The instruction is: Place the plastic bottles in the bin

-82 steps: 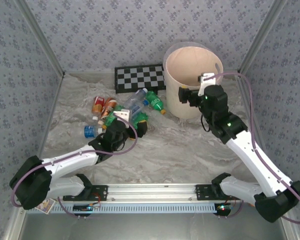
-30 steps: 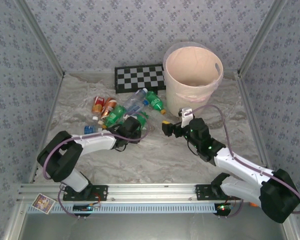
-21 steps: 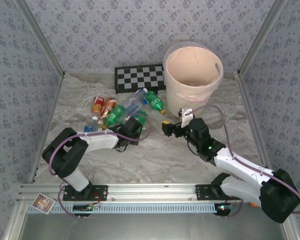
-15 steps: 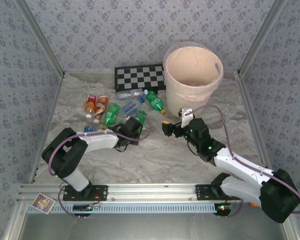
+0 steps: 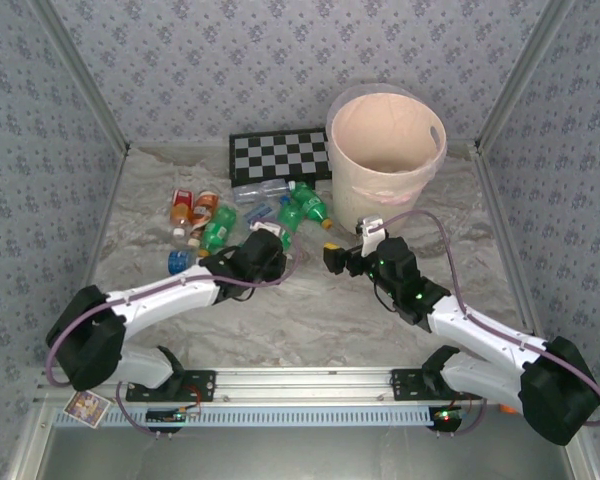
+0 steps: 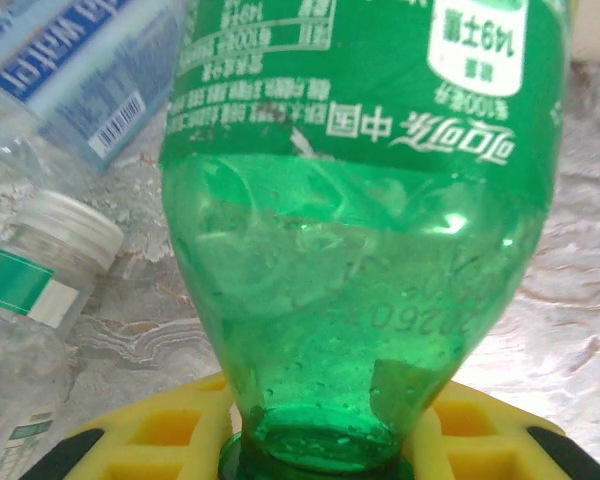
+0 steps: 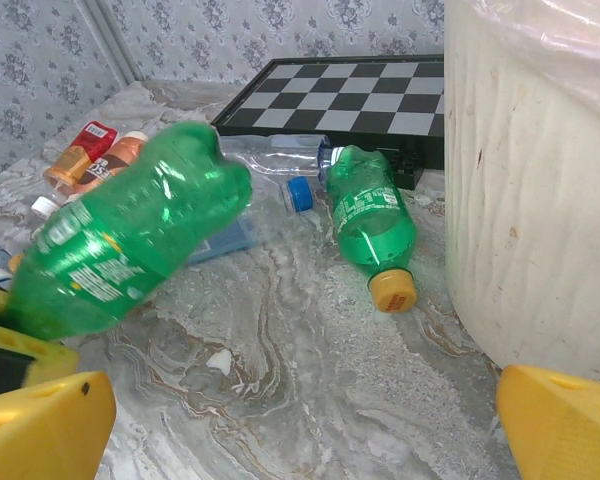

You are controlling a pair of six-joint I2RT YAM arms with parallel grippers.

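My left gripper (image 5: 266,254) is shut on the neck of a green bottle (image 6: 360,250), its yellow fingers (image 6: 150,435) on either side; the bottle (image 7: 130,245) is tilted up off the table. My right gripper (image 5: 336,258) stands open and empty, well above the table in front of the peach-cream bin (image 5: 380,195). Another green bottle with a yellow cap (image 7: 372,215) lies near the bin wall (image 7: 530,180). A clear blue-capped bottle (image 5: 260,190), two red/orange bottles (image 5: 192,208), a green one (image 5: 215,236) and a blue-labelled one (image 5: 180,262) lie scattered at the left.
A black-and-white checkerboard (image 5: 280,155) leans flat at the back, left of the bin. Patterned walls close in the marbled table on three sides. Bare table lies between the two grippers and toward the near edge.
The right arm came down from the bin rim toward the table. The left arm's elbow has swung out to the left, the green bottle is gripped and lifted, and the pile has spread apart.
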